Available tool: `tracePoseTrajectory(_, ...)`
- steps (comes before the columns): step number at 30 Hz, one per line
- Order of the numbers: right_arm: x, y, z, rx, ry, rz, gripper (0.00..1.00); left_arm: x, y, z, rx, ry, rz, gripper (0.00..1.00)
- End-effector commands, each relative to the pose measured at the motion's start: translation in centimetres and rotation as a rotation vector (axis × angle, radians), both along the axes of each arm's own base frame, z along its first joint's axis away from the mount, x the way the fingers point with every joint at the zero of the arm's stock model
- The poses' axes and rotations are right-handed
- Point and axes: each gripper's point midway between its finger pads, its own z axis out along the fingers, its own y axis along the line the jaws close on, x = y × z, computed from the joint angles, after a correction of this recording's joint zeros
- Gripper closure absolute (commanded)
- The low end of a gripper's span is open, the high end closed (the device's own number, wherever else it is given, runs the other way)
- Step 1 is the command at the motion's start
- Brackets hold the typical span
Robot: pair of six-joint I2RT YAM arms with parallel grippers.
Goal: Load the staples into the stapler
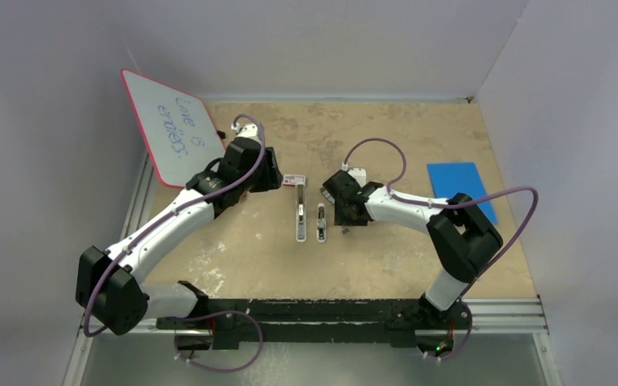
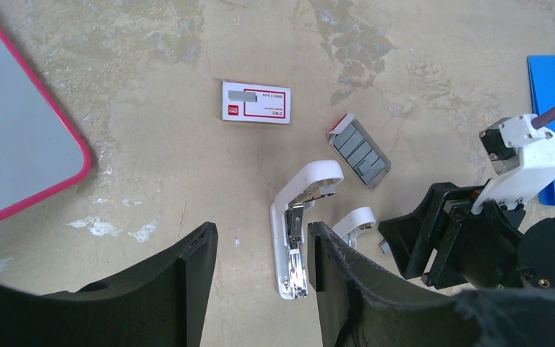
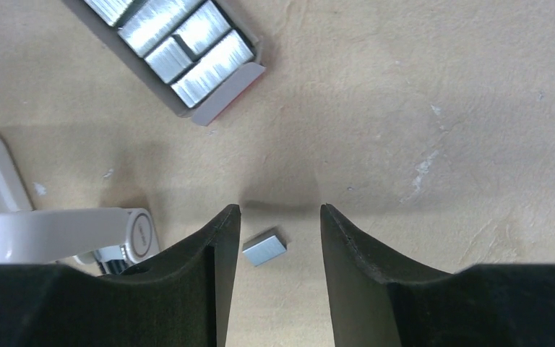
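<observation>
Happening now: the right gripper (image 3: 278, 217) hangs low over the staples (image 3: 264, 248), ready to pick them up, I think.
Staples: a small grey block lying flat on the table (image 3: 441, 108), between the two right fingers (image 3: 361, 253) but a bit off the middle, and just beside the white stapler (image 3: 58, 231).
Right fingers: wide apart, holding nothing.
Left gripper (image 2: 260, 285): its fingers are wide apart too, with nothing held. It hangs high up, to the left of the stapler, whose shiny metal slot shows between them.
Close by: a tray of more staples (image 3: 181, 43), and a red-and-white box (image 2: 256, 101) farther off.
Doing it well: I would go straight down, get the block in the middle, then squeeze softly on its two long sides and lift it level.
Watch out: the block is thin and low, so a finger could push it away or bump the table. A hard squeeze might snap it.
</observation>
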Motion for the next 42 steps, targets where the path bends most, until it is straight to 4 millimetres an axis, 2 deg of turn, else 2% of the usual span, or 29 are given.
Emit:
tracePoseTrajectory(1, -0.2, -1.5, 0.0, -0.063, -0.01, -0.044, 0.53, 0.3, 0.5, 1.9, -0.012, -0.073, 0.0, 0.51)
tracePoseTrajectory(8, -1.9, -1.2, -1.4, -0.075, 0.056, 0.032, 0.54, 0.2, 0.5, 1.8, -0.011, -0.069, -0.002, 0.51)
tracePoseTrajectory(14, -3.5, -2.4, -1.2, -0.083, 0.086, 0.003, 0.55, 0.1, 0.3, 1.5, -0.014, -0.062, -0.004, 0.5)
tracePoseTrajectory(24, -5.0, -2.5, -1.3, -0.053, 0.121, 0.011, 0.52, 0.1, 0.3, 1.6, -0.016, -0.063, -0.009, 0.5)
tracePoseTrajectory(30, -4.3, -0.9, -1.2, 0.012, 0.102, 0.015, 0.49, -0.1, 0.3, 1.5, -0.018, -0.059, -0.014, 0.5)
tracePoseTrajectory(33, -5.0, -0.5, -1.8, -0.002, 0.118, 0.031, 0.48, -0.2, 0.4, 1.5, -0.016, -0.063, -0.014, 0.5)
tracePoseTrajectory(37, -6.1, -1.2, -2.6, -0.054, 0.143, 0.026, 0.5, -0.2, 0.5, 1.6, -0.014, -0.067, -0.01, 0.5)
tracePoseTrajectory(42, -6.5, -2.7, -2.4, -0.107, 0.141, -0.018, 0.55, -0.2, 0.5, 1.5, -0.014, -0.065, -0.008, 0.5)
